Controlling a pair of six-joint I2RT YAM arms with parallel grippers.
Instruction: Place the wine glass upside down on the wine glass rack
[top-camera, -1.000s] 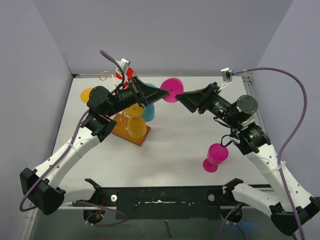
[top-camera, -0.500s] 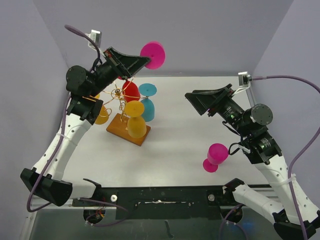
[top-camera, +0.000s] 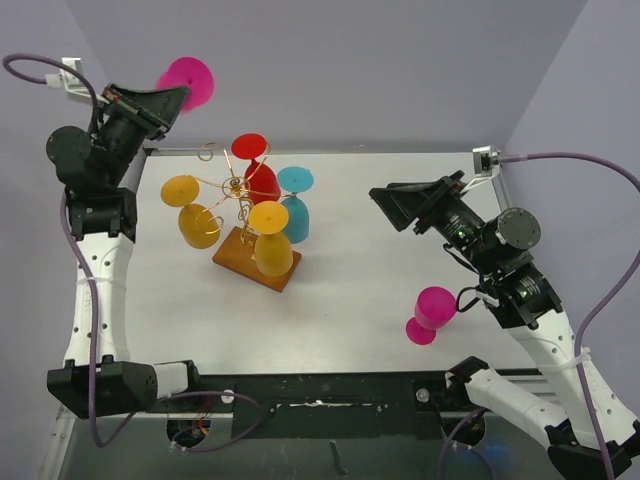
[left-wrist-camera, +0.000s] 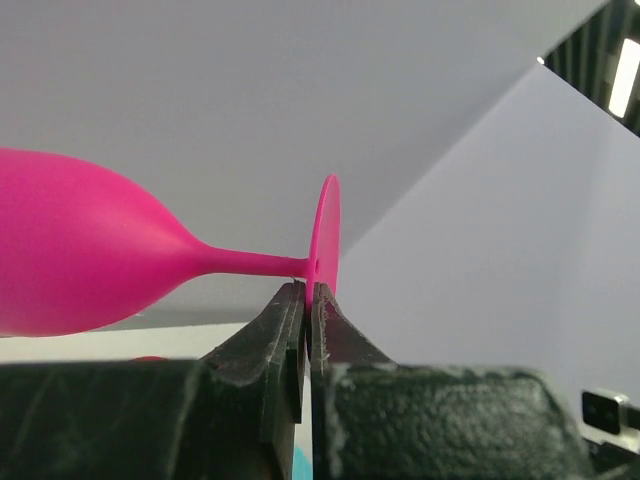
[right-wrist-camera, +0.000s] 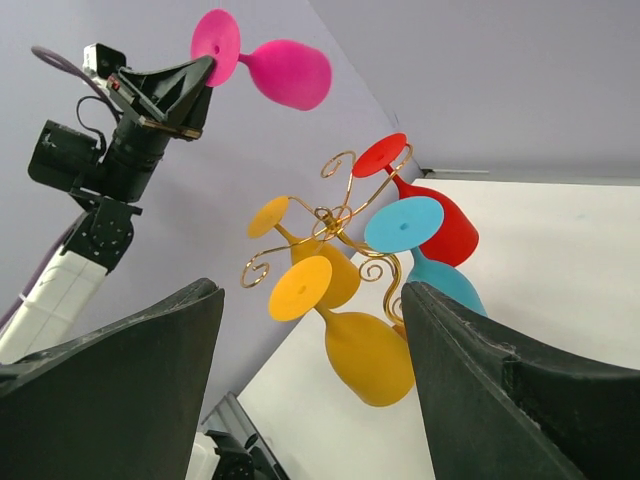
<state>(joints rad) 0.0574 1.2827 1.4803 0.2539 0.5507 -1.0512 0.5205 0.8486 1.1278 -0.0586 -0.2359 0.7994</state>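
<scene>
Hanging the pink wine glass (top-camera: 186, 81) turns on one relation: the rack (top-camera: 236, 188) lies below and to the right of the left gripper (top-camera: 178, 94), well apart from it. That gripper is clamped on the edge of the glass's foot. The stem runs roughly level, crosswise to the fingers (bowl out to one side), so the glass probably needs tipping bowl-down before the foot can slide into a free wire curl (top-camera: 208, 152). The left arm is reared up tall by the back-left corner and is the one to act. The right gripper (top-camera: 380, 207) hovers on the rack's other side with jaws apart, holding nothing. Four other glasses (top-camera: 272, 250) hang on the rack.
</scene>
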